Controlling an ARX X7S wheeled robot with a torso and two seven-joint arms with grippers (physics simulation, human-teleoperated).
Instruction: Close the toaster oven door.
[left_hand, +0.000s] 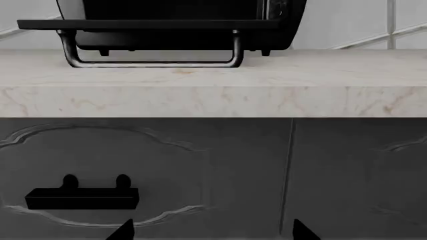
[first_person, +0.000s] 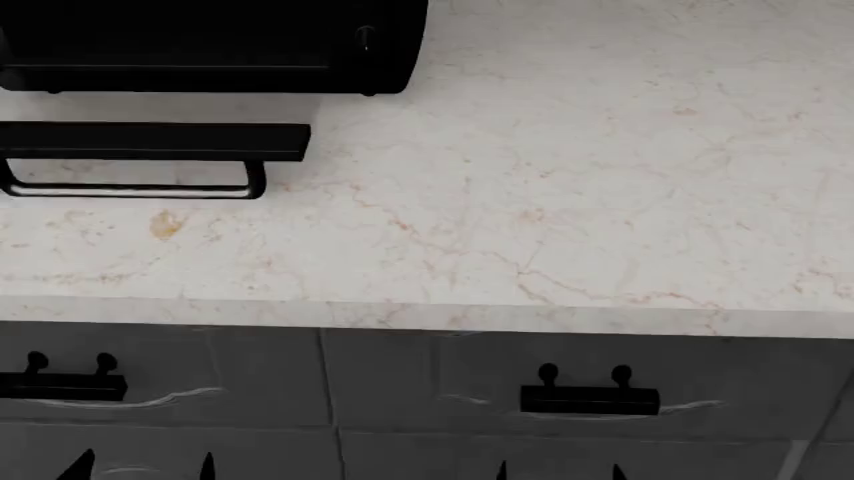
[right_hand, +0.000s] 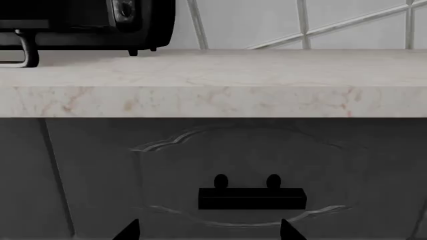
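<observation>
- The toaster oven (first_person: 214, 45) sits at the back of the counter (first_person: 561, 230), far to the left in the head view.
- The toaster oven door (first_person: 154, 142) is folded down flat in front of the toaster oven, so it is wide open.
- Its bar handle (first_person: 127, 188) hangs off the front edge of the door, just above the counter.
- The left gripper (first_person: 140, 468) is low down by the grey cabinets, below the counter and well apart from the door. Its two tips are spread apart and hold nothing.
- The right gripper (first_person: 557, 472) is low too, further to the right of the toaster oven. Its tips are also spread apart and hold nothing.
- If the left arm goes straight up, I think it should clear the counter edge (left_hand: 213, 102), because the gripper is out in front of it.
- A drawer handle (left_hand: 81, 198) is near the left gripper. The gripper could catch on it by mistake.
- If the gripper pushes the door from the top, the door will not close. It needs a lift from under the bar handle.
- A hard push could slide the whole toaster oven back.
</observation>
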